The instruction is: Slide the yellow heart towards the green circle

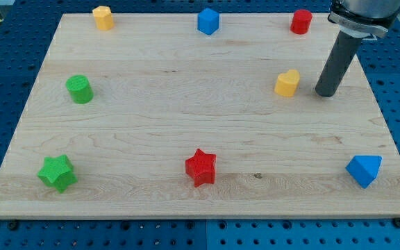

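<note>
The yellow heart (287, 82) lies on the wooden board at the view's upper right. The green circle (80, 89) stands far off at the view's left, at about the same height in the view. My tip (326, 92) rests on the board just to the right of the yellow heart, with a small gap between them. The dark rod rises from the tip to the view's top right corner.
A yellow block (103, 17), a blue block (207, 21) and a red block (301, 21) stand along the board's top edge. A green star (57, 173), a red star (201, 167) and a blue triangle (364, 170) lie along the bottom. The board (186, 111) sits on a blue perforated table.
</note>
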